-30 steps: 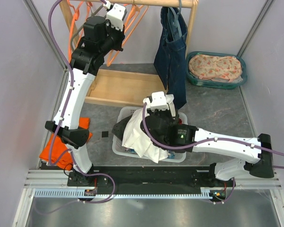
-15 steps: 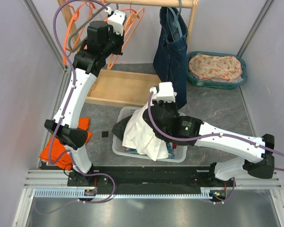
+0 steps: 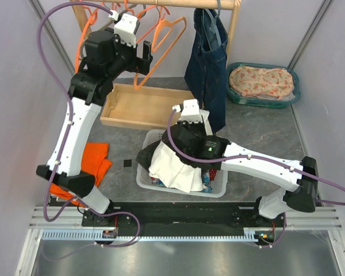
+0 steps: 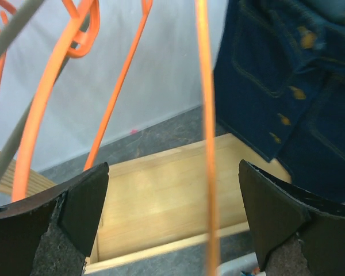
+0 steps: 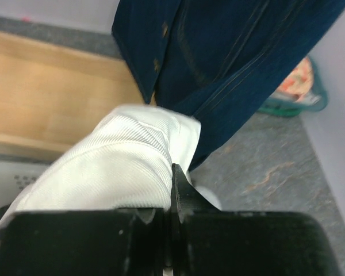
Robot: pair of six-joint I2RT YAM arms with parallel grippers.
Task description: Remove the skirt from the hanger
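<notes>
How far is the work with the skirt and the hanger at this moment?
Looks done: the white garment, likely the skirt, is off the orange hanger, which hangs bare inside the open left gripper. In hand: the right gripper is shut on it over the basket. Left: probably dropping it in.

Pale lilac walls (image 3: 23, 86) closed the space in on three sides, with metal strips running up the corners behind the wooden tray (image 3: 141, 107). The tray lay flat on a grey mottled floor (image 3: 259, 132) that spread to its right and in front of it. Above and behind the tray a wooden rail (image 3: 184, 3) crossed the back wall, joined to a wooden post (image 3: 234, 23) to the tray's right. Further right, in the corner, sat a teal tub (image 3: 264, 104). In front of the tray stood a white lattice basket (image 3: 142, 179), and nearer than that a bright metal sheet (image 3: 178, 259). The light was soft and even
</notes>
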